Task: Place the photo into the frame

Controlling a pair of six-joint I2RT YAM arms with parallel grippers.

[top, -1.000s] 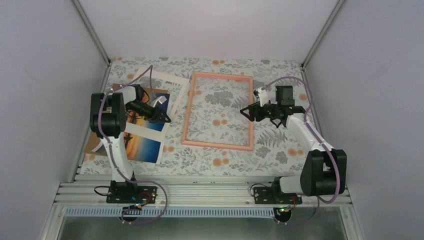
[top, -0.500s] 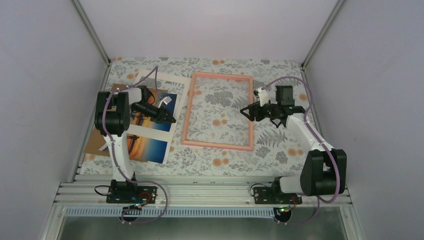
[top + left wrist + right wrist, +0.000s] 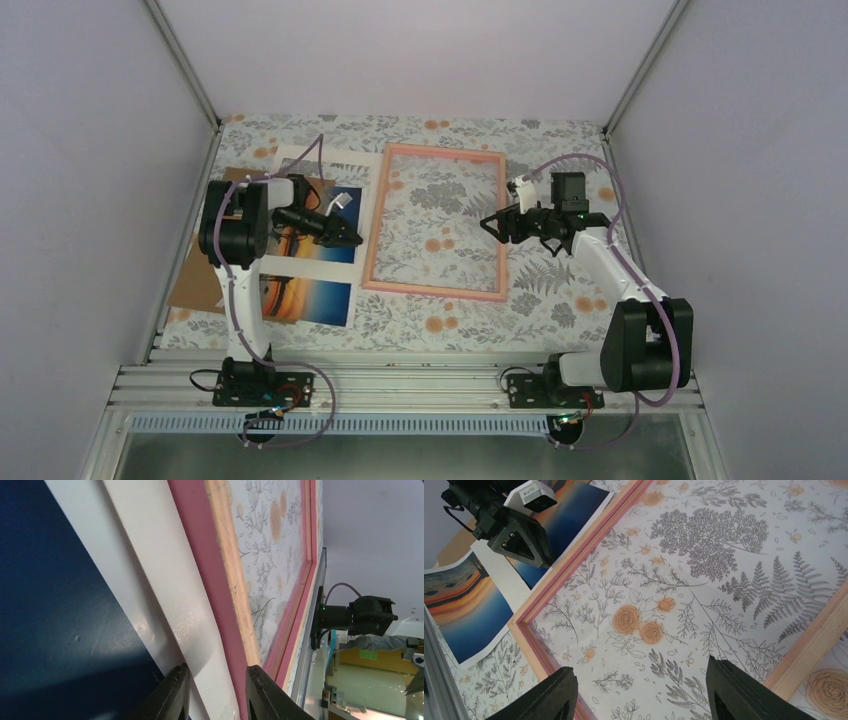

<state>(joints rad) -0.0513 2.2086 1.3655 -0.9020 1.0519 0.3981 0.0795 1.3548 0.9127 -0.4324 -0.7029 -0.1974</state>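
Note:
The photo (image 3: 305,298), an orange sunset with blue sky, lies at the left, partly under a white mat (image 3: 320,165); its blue part fills the left wrist view's left side (image 3: 50,605). The pink frame (image 3: 440,291) lies flat mid-table, showing only the floral cloth inside. My left gripper (image 3: 352,240) is low over the mat's right edge, just beside the frame's left rail (image 3: 200,555). Its jaws stand a little apart (image 3: 216,690), with the white mat showing between them and nothing pinched. My right gripper (image 3: 495,222) hovers open (image 3: 639,680) inside the frame, near its right rail.
A brown backing board (image 3: 190,290) lies under the photo at the far left. The enclosure's walls and metal posts ring the floral table. An aluminium rail (image 3: 400,385) carrying both arm bases runs along the near edge.
My left gripper has moved right towards the frame and its jaws have narrowed. The photo and mat have slid right with it. The right arm has not moved.

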